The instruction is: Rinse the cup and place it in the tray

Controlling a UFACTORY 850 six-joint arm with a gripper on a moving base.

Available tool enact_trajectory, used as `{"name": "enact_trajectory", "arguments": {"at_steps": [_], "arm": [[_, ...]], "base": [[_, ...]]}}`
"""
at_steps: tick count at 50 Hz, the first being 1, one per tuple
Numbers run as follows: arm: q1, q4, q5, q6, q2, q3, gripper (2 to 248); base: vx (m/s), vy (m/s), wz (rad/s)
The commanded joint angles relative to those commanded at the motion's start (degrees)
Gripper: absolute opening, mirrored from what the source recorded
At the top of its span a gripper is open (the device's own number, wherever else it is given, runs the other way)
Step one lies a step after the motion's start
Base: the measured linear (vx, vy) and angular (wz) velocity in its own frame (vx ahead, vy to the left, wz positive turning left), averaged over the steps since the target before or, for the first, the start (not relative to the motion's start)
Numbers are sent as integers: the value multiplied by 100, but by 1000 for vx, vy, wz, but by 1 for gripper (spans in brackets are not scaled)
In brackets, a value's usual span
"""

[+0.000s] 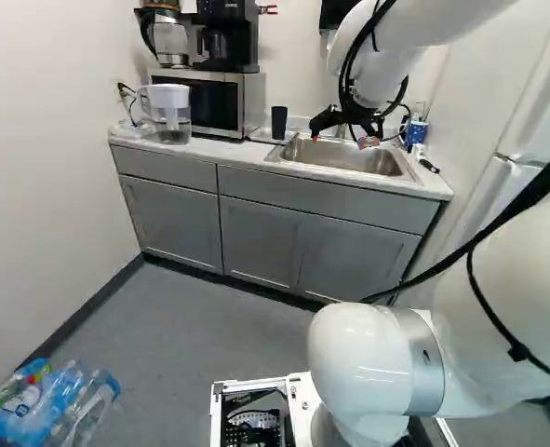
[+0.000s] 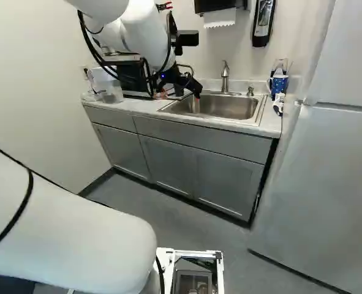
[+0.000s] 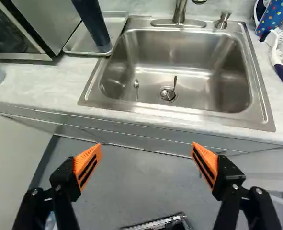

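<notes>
The gripper (image 1: 342, 140) hangs by the sink's near side in the left base view. In the wrist view the gripper (image 3: 147, 151) is open, its orange-padded fingers wide apart with nothing between them. Ahead of it lies the steel sink (image 3: 189, 55) with its faucet (image 3: 179, 12). A tall dark cup (image 3: 94, 26) stands on the shallow grey tray (image 3: 80, 43) beside the sink, on the microwave's side; the same dark cup (image 1: 279, 122) shows in the left base view. A blue dotted cup (image 2: 279, 84) stands at the sink's other side. Neither cup touches the gripper.
A spoon (image 3: 136, 89) lies in the basin and another utensil (image 3: 175, 82) is at the drain. The microwave (image 1: 214, 101) and a water pitcher (image 1: 169, 114) stand on the counter. A brush (image 3: 280, 62) lies near the dotted cup. The fridge (image 2: 328, 184) flanks the counter.
</notes>
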Motion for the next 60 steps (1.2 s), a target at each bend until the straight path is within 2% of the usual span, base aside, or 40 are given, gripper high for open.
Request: {"name": "enact_trajectory", "arguments": {"at_steps": [39, 60], "arm": [[0, 0, 0, 0, 0, 0, 247], [-1, 0, 1, 0, 9, 8, 247]], "base": [[-106, 35, 8], [-7, 0, 1]]}}
